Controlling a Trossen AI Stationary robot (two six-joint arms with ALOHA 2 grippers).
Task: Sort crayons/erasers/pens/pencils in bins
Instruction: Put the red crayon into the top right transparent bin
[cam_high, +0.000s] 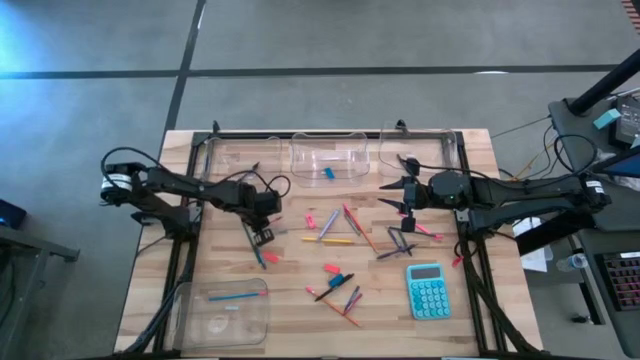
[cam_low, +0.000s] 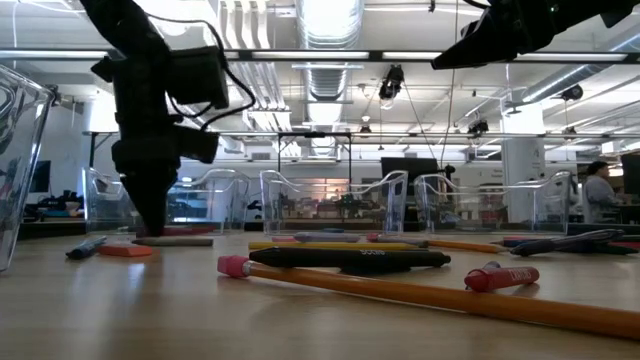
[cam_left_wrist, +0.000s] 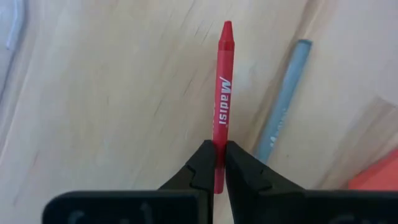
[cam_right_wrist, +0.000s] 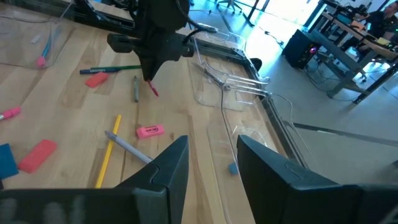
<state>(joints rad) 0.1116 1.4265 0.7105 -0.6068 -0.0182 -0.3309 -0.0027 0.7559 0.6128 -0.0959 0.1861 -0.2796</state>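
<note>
red wax crayon with white lettering lies flat on the pale wooden surface, pinched at one end between the two dark fingers of the left tool, jaws closed narrow on it. a grey-green crayon lies just beside it, angled, not touching; an orange-pink block edge shows near that. in the high view the left tool sits low over the left-centre of the surface, between the far row of clear plastic rectangular bins and the near-left clear bin, which holds a blue stick and a pink bit. the middle far bin holds one small blue eraser. loose items spread across the centre: a yellow pencil, small pink erasers, dark pens, mixed coloured sticks. a teal calculator with pale keys lies at the near right. the right tool hangs above the surface near the far-right bin, fingers parted part-way, nothing seen between them; its wrist view looks down at a pink eraser and a yellow pencil. low view: long yellow pencil with pink tip in front, a black pen behind it.
</note>
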